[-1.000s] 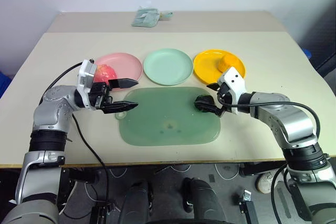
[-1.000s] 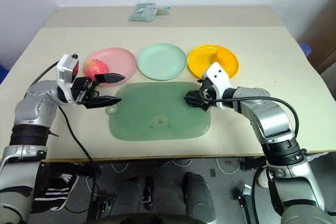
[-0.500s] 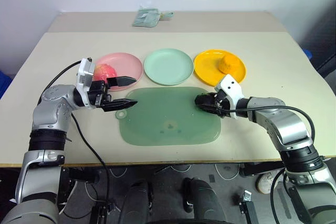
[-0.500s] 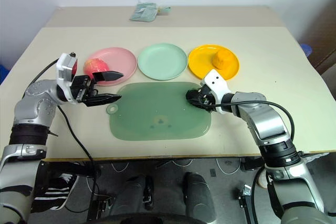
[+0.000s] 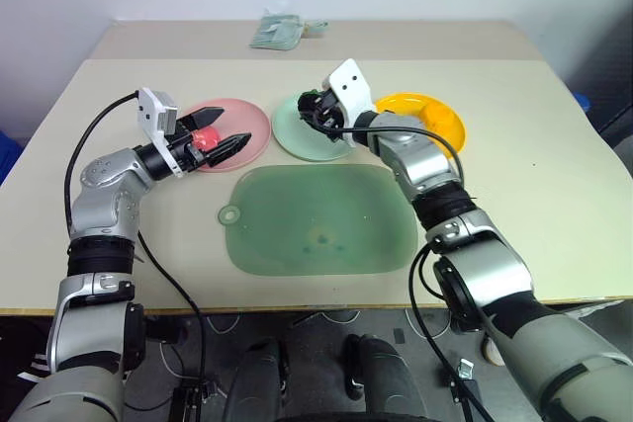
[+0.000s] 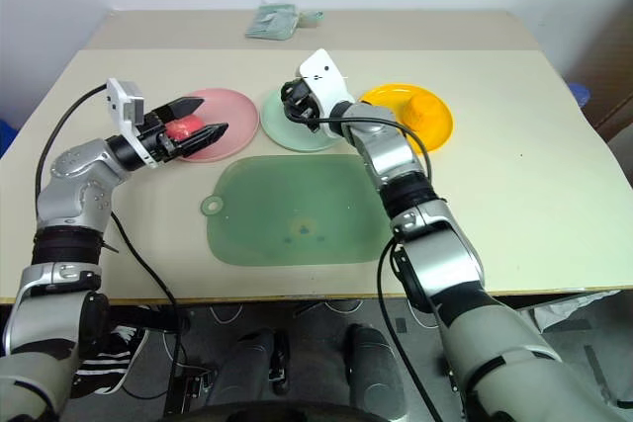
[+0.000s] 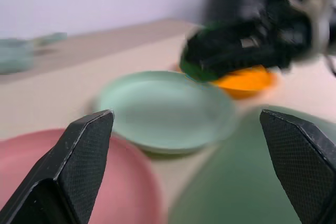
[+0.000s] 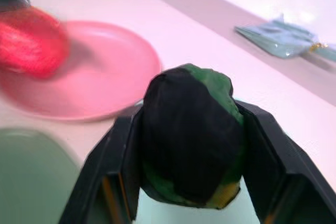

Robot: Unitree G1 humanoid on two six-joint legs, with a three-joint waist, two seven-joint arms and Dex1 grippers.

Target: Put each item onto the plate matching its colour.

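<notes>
Mat: the translucent green mat [image 5: 321, 219] lies nearest the bench's [image 5: 524, 126] front edge, bare.
Left claw: the left claw [image 5: 218, 130] is released, fingers spread, hovering over the pink plate [image 5: 242, 126] with nothing between its fingers.
Apple: the red-pink apple [image 5: 205, 137] sits on the pink plate, toward the bench's left edge.
Right claw: the right claw [image 5: 312, 111] is clenched around the dark green-black ball [image 8: 189, 135], held above the mint green plate.
Mint green plate: the mint green plate [image 5: 297, 135] lies between the pink and yellow-orange plates.
Yellow-orange plate: the yellow-orange plate [image 5: 445, 118] carries the orange fruit [image 6: 427, 111].
Pouch: a pale green pouch [image 5: 277, 32] lies near the bench's far edge.
</notes>
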